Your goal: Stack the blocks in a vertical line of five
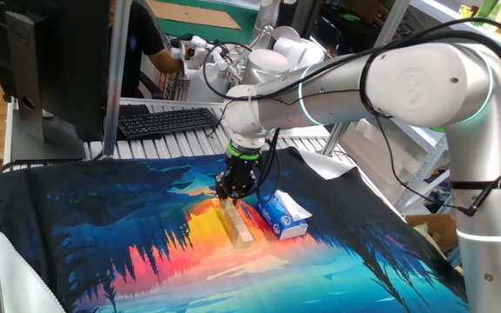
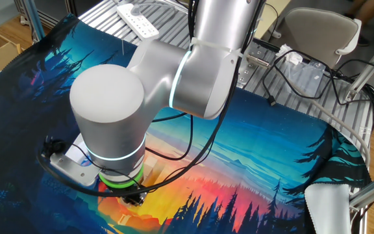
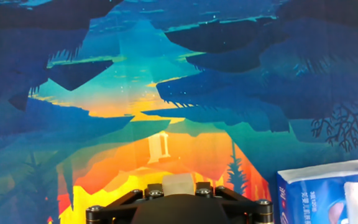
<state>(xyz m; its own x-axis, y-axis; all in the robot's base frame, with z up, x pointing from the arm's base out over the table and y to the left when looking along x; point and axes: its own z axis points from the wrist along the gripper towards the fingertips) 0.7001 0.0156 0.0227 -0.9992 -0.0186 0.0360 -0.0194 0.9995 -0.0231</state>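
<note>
Colourful printed cloth [image 1: 103, 226] covers the table, and mid-cloth the blocks [image 1: 239, 228] lie end to end, a low row of pale wooden cubes running toward the near edge. Gripper [image 1: 233, 198] points straight down at the row's far end, fingers narrowly parted around one cube. Glossy blue box [image 1: 283, 215] sits just beside.

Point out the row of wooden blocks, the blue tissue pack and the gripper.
wooden blocks [image 1: 240, 229]: one fixed view, top face of the row lying on the cloth.
blue tissue pack [image 1: 280, 215]: one fixed view, its blue top.
gripper [image 1: 230, 201]: one fixed view, midway between the fingers' tips.
</note>
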